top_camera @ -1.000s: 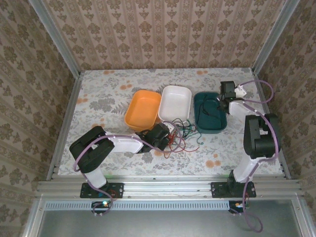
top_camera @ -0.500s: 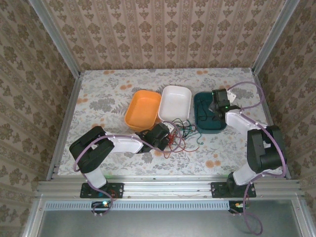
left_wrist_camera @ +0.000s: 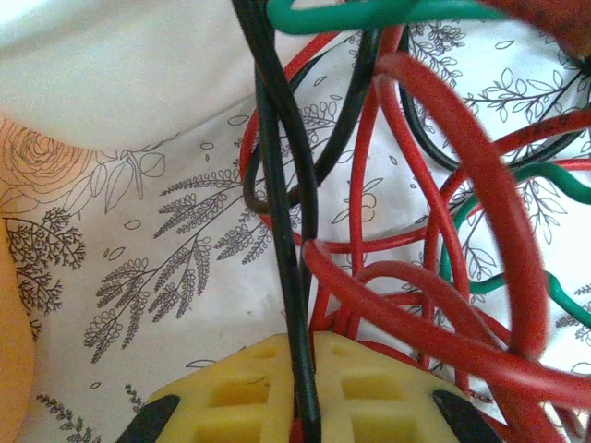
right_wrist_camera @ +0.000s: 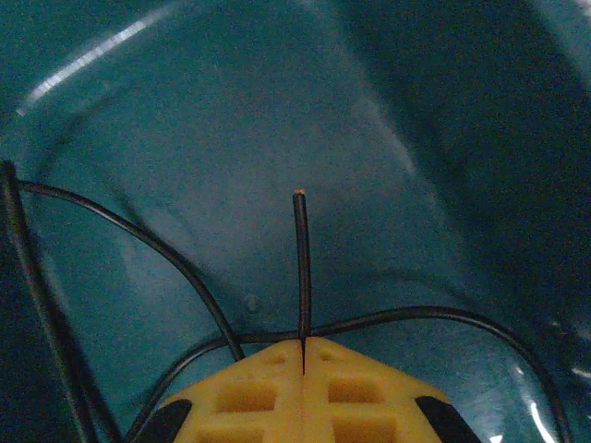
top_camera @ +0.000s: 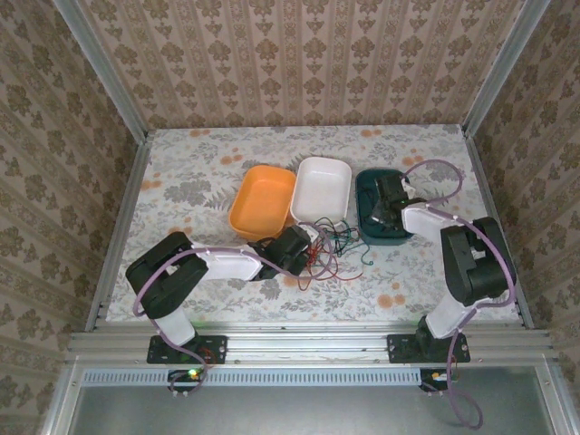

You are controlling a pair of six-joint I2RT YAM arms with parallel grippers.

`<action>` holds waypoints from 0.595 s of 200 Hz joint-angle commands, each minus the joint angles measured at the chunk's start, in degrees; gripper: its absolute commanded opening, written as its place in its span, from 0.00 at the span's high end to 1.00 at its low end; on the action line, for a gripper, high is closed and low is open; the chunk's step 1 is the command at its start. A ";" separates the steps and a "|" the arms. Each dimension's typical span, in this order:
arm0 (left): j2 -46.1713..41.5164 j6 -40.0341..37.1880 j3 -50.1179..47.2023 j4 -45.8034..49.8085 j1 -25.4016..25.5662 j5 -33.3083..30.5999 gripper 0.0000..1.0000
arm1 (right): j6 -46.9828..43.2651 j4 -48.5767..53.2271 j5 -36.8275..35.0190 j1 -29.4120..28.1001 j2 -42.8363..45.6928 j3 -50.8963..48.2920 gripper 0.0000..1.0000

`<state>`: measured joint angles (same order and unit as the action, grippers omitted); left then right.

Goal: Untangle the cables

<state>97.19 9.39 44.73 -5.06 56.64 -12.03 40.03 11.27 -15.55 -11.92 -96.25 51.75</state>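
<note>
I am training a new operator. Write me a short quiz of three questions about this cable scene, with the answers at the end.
1. True or false: the right gripper is shut on a loose black cable in the teal tray.
2. Multiple choice: which colour of cable runs between the pads of the left gripper? A green, B black, C yellow.
3. Short answer: which tray stands between the orange tray and the teal one?

Key
1. True.
2. B, the tangled black cable.
3. The white tray.
</note>
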 commanded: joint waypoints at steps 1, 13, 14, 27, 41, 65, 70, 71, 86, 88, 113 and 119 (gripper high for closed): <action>-0.46 -1.14 -0.27 7.37 -0.90 -1.74 1.00 | 0.05 2.54 1.70 -0.58 -1.53 2.24 1.00; -0.84 -0.98 -0.17 7.43 -0.85 -1.71 1.00 | -0.08 2.68 1.84 -0.57 -1.46 2.58 0.91; -0.89 -0.97 -0.17 7.43 -0.84 -1.69 1.00 | -0.10 2.65 1.84 -0.56 -1.43 2.57 0.90; -1.42 -0.95 -0.09 7.47 -0.89 -1.82 1.00 | -0.47 2.27 1.76 -0.64 -0.27 2.72 0.72; -1.93 -0.67 -0.08 7.53 -0.87 -1.72 1.00 | -0.98 1.98 1.40 -0.58 1.73 2.80 0.63; -2.47 -0.33 0.09 7.36 -0.86 -1.75 1.00 | -1.67 1.39 0.67 -0.59 5.64 2.56 0.57; -2.61 -0.26 0.09 7.29 -0.87 -1.70 1.00 | -1.78 1.39 0.26 -0.61 6.38 2.55 0.56; -2.61 -0.25 0.14 7.27 -0.90 -1.69 1.00 | -1.83 1.48 0.17 -0.63 6.53 2.56 0.56; -2.88 -0.07 0.31 7.23 -0.89 -1.73 1.00 | -2.30 1.96 -1.51 -0.59 8.74 2.48 0.53; -2.84 -0.03 0.35 7.25 -0.85 -1.69 1.00 | -2.36 1.99 -1.72 -0.57 8.98 2.42 0.53; -3.22 0.10 0.51 6.91 -0.91 -1.57 1.00 | -4.05 2.18 -3.55 -0.57 13.10 1.54 0.52; -3.22 0.10 0.45 6.81 -0.89 -1.51 1.00 | -4.52 2.09 -3.18 -0.61 14.15 1.14 0.52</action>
<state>95.50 9.41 44.73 -1.28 56.47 -12.91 37.67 12.25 -16.10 -12.27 -85.91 53.10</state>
